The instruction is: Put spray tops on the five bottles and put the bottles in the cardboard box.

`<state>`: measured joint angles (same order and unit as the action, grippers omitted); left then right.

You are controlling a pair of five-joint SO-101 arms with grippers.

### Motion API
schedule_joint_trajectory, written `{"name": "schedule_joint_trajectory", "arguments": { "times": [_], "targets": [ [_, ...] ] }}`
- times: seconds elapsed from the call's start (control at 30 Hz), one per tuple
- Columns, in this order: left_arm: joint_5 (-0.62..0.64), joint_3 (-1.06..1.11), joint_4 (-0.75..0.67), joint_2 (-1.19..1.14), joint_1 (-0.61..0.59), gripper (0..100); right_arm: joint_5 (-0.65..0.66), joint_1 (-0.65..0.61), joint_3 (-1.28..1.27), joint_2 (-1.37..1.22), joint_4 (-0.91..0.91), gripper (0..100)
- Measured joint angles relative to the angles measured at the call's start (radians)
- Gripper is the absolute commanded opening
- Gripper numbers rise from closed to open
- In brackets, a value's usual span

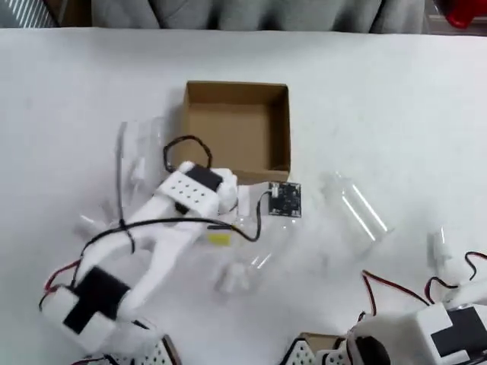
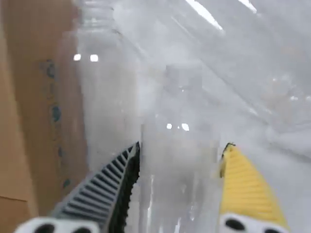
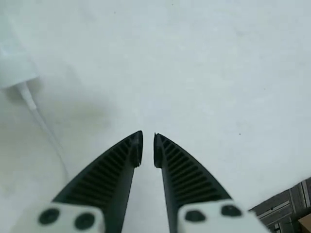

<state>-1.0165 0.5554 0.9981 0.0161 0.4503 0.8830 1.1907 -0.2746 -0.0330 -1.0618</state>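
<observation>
One clear plastic bottle [image 2: 177, 160], seemingly uncapped, is pinched in your left hand [image 2: 180, 145], with the brown cardboard box [image 2: 29, 121] just beside it. Your right hand [image 3: 148, 145] is pressed together, empty. A white spray top [image 3: 14, 68] lies near it, so that's likely your next grab.

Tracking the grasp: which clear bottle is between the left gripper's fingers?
The bottle beside the cardboard box, flanked by the left gripper; the lone bottle right of the box lies free.
</observation>
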Motion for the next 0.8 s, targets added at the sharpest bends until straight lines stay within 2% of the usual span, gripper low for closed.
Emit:
{"name": "schedule_joint_trajectory", "arguments": {
  "times": [0.2,0.7,0.8],
  "targets": [
    [0.021,-0.032,0.0,-0.069,0.002,27,0.0,0.0,-0.002,0.0,0.006,1.6],
    [0.028,-0.032,-0.002,-0.069,0.002,27,0.0,0.0,-0.002,0.0,0.02,1.6],
    [0.028,-0.043,0.0,-0.069,0.017,29,0.0,0.0,-0.002,0.0,0.02,1.6]
  ]
}}
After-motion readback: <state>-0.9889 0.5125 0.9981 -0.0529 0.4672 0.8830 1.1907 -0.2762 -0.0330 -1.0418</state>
